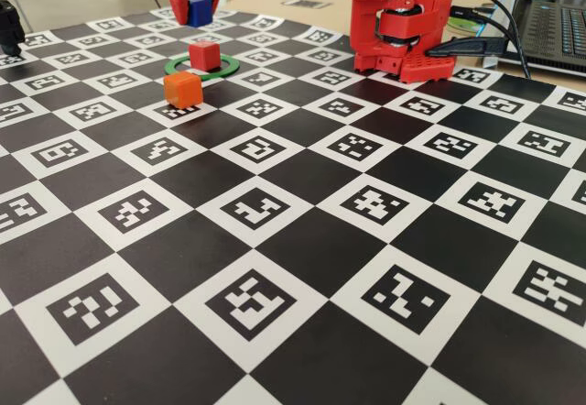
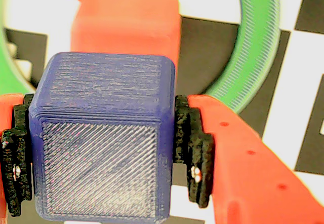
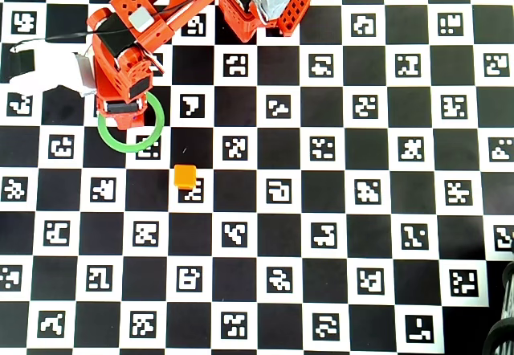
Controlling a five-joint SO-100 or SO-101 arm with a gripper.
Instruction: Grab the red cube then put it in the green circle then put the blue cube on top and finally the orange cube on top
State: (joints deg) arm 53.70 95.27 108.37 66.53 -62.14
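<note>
Red two-finger gripper (image 1: 199,6) clamped on small solid-blue cube (image 2: 104,138), held up off board. Small solid-red cube (image 1: 204,55) just below gripper, inside thin green ring (image 1: 222,69). Bright-orange cube (image 1: 183,89) near, outside ring.

A red claw (image 2: 104,148) clamps the blue cube (image 2: 104,138) in close-up, the cube filling the space between its two jaws. Black ridged pads (image 2: 195,153) press against both of the cube's side faces, one at each edge of the grip. Beyond the claw, directly past the held cube, the red cube (image 2: 126,26) sits on the checkered black-and-white surface (image 2: 304,57). The green circle (image 2: 255,46) curves around that red cube, its band sweeping down toward the claw's right-hand finger, with a sliver also showing at the left edge of the frame.
</note>
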